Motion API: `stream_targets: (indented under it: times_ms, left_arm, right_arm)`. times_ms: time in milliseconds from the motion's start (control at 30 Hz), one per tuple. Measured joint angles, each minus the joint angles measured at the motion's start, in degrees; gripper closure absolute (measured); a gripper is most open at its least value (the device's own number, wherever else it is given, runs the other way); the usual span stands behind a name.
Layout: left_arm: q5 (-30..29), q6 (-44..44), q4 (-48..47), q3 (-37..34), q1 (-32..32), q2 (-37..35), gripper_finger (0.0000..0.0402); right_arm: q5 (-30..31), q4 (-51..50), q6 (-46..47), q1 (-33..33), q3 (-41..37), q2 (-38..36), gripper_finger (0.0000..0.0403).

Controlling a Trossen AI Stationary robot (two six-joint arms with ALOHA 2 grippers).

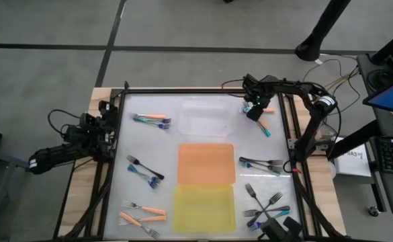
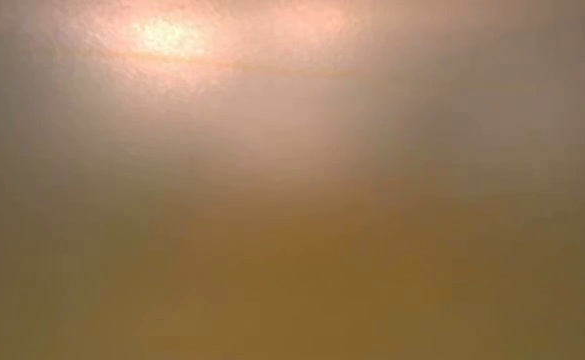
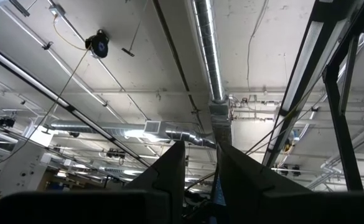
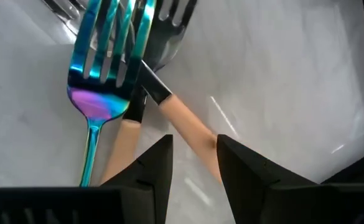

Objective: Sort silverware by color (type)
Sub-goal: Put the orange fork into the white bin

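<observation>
— The table (image 1: 115,161) is white inside a black frame, with a clear tray (image 1: 206,115), an orange tray (image 1: 206,163) and a yellow tray (image 1: 205,207) down its middle, all bare. Why are the forks (image 1: 146,171) still in mixed heaps around them?

— We judge the sorting has hardly begun. Our right gripper (image 4: 194,152) hangs low over a far-right heap, fingers spread, gripping nothing; an orange-handled fork (image 4: 185,127) runs between them, probably our next pick. An iridescent teal fork (image 4: 101,81) lies across its neighbours there.

— And the left gripper (image 3: 200,158)?

— It waits at the table's left edge, pointed at the ceiling. Its fingers stand slightly apart, nothing between them.
</observation>
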Motion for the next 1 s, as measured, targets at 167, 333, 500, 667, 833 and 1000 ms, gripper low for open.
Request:
stream_targets:
  times_ms: [167, 333, 500, 667, 833, 1000]
  left_arm:
    - [-0.01, 0.00, 0.00, 0.00, -0.01, 0.00, 0.0327]
    - [-0.02, 0.00, 0.00, -0.01, -0.01, 0.00, 0.0327]
    - [-0.02, 0.00, 0.00, 0.01, 0.01, 0.00, 0.0327]
    - [0.00, 0.00, 0.00, 0.02, 0.01, 0.00, 0.0327]
    - [-0.02, 0.00, 0.00, 0.00, -0.01, 0.00, 0.0327]
    - [-0.02, 0.00, 0.00, 0.00, -0.01, 0.00, 0.0327]
  right_arm:
    - [0.04, 0.54, -3.96, 0.00, 0.00, 0.97, 0.0287]
    - [0.21, 1.02, -6.52, 0.00, 0.08, 2.70, 0.0287]
    - [0.22, 1.20, -5.73, 0.02, 0.13, 3.47, 0.0293]
    - [-0.13, 1.15, -4.48, 0.01, 0.04, 3.06, 0.0338]
    - [-0.05, 1.12, -2.17, -0.22, 0.07, 3.02, 0.0369]
    - [0.00, 0.23, -1.05, -0.22, 0.13, 2.91, 0.0369]
